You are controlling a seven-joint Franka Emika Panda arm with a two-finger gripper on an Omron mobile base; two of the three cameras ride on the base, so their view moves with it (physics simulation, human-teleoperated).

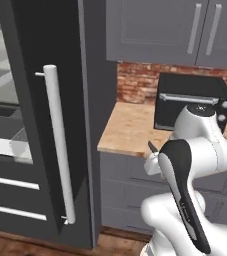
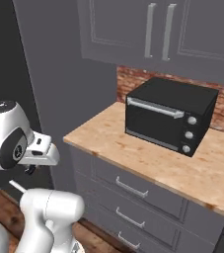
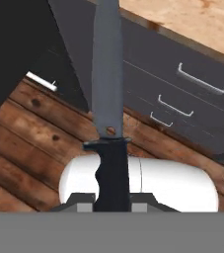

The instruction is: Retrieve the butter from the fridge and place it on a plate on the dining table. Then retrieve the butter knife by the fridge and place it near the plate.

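Currently: knife (image 3: 107, 99) clamped by its black handle in closed claw (image 3: 112, 200); blade runs straight ahead, beyond the fingertips.

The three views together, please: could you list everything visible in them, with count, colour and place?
butter knife: one, grey blade with black handle, clamped at the handle between the fingertips in the hand view, blade pointing away from the hand.
fridge: one, dark grey, left of the counter, door swung open.
fridge handle: one, white bar, upright on the open door.
toaster oven: one, black, on the counter against the brick wall.
counter: one, light wood top, beside the fridge.
drawers: several, grey with pale handles, under the counter.
upper cabinets: grey, above the counter.
floor: brown wooden planks.
gripper: one, dark fingertips, shut on the knife handle.
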